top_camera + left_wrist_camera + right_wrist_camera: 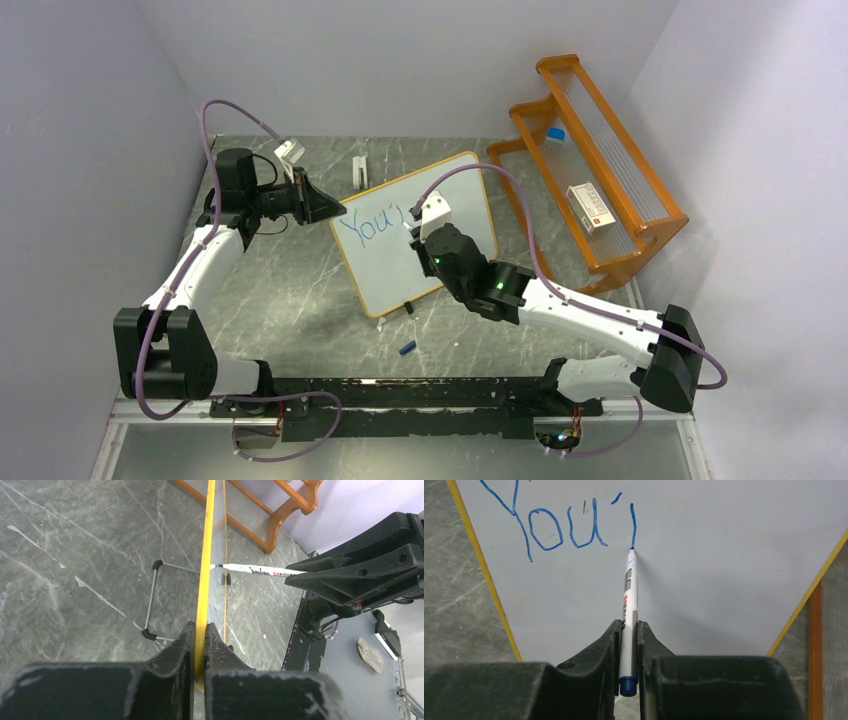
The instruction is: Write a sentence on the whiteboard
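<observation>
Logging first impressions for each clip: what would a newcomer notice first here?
Probably the blue handwriting "You'" on the whiteboard in the middle, with the right gripper holding a marker tip at the foot of the rightmost stroke. The left gripper pinches the board's yellow edge; an orange rack stands back right.

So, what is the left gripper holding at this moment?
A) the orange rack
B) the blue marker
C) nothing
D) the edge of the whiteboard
D: the left wrist view shows the left gripper shut on the yellow frame edge of the whiteboard, while the marker sits in the right gripper.
</observation>
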